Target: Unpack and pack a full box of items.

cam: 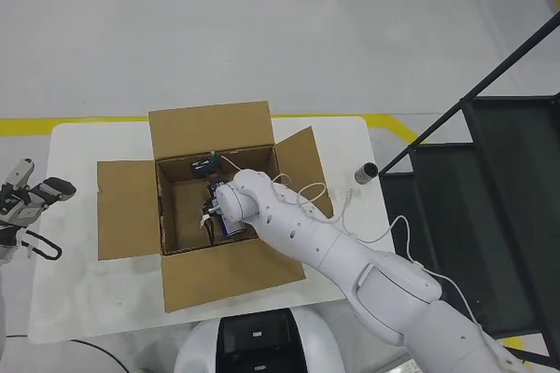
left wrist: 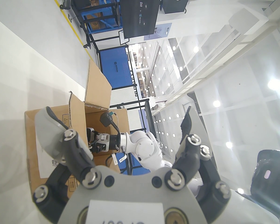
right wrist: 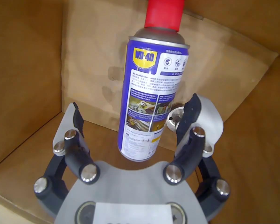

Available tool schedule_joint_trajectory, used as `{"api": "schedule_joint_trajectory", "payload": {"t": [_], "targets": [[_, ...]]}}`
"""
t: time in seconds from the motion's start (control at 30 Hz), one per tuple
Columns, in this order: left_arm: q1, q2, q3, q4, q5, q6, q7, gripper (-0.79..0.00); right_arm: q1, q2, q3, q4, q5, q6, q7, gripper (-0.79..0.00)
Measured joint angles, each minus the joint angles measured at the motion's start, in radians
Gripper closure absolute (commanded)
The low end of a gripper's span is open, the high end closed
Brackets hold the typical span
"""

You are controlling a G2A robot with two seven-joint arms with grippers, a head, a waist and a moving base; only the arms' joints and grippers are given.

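Box: open cardboard box [cam: 126,210] on the white worktop [cam: 84,298], flaps spread.
Right gripper [right wrist: 130,117]: down inside the box, jaws wide on either side of the spray can's base end, not gripping it.
Spray can [right wrist: 151,94]: blue, inside the box; its long axis runs away from the right gripper, red cap [right wrist: 164,9] farthest.
Left gripper [left wrist: 117,117]: jaws wide, empty, off the worktop's edge.

In the cardboard box [right wrist: 25,59] a blue spray can [right wrist: 151,99] (red cap [right wrist: 164,10] on) lies on the bottom. The right pincer [right wrist: 133,108] is spread wide, one finger either side of the can, clear of it.
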Motion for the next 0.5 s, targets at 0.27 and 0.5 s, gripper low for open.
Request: {"api": "schedule_joint_trajectory", "payload": {"t": [0.27,0.5], "targets": [[0.0,0.0,0.0,0.0,0.0,0.0,0.0,-0.785,0.03,-0.039,0.001,0.125,0.047,-0.03,-0.026,-0.785],[0.0,0.0,0.0,0.0,0.0,0.0,0.0,-0.785,0.05,-0.069,-0.002,0.212,0.068,-0.063,-0.053,-0.422]]}}
